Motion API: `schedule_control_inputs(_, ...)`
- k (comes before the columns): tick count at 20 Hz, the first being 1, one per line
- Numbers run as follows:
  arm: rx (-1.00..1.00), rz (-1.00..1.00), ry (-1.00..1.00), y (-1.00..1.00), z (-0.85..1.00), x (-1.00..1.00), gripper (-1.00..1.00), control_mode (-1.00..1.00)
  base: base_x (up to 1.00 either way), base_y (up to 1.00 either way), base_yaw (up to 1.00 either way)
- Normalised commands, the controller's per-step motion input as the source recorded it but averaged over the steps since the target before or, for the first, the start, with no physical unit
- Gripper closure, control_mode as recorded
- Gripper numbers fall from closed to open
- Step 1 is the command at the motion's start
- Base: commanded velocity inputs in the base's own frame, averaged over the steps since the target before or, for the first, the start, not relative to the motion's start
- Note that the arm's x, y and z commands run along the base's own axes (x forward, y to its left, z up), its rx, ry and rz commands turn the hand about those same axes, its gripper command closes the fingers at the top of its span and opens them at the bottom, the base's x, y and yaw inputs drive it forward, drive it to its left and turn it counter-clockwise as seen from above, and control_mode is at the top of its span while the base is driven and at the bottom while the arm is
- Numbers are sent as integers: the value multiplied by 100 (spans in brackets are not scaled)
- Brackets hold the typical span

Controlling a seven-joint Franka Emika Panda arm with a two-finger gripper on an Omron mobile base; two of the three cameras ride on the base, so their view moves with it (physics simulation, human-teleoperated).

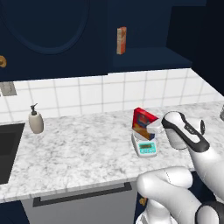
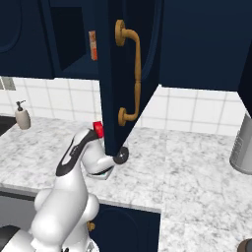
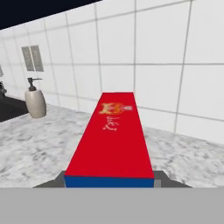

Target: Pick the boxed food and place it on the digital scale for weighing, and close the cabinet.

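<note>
Boxed food point(image 2: 98, 129): mostly hidden behind open cabinet door point(image 2: 110, 74) in right base view. Digital scale point(image 1: 145, 145): display digits too small to read. Sink point(image 1: 8, 148): cut off at left edge.

Open cabinet point(image 2: 110, 74) door above boxed food point(image 2: 98, 129)

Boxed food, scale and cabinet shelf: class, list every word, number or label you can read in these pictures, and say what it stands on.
Nothing can be read for certain.
Boxed food: an orange picture and a short line of white lettering on its red face, too blurred to read.
Digital scale: its small display is too small to read.
Orange-tan box on the cabinet shelf: print too small to read.
</note>
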Motion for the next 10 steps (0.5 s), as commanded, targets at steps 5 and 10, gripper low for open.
schedule_control_inputs(5, 0, 0, 1, 0, -22, 18, 100, -100, 0, 0, 0)
schedule_control_inputs(10, 0, 0, 1, 0, -29, 4, 100, -100, 0, 0, 0)
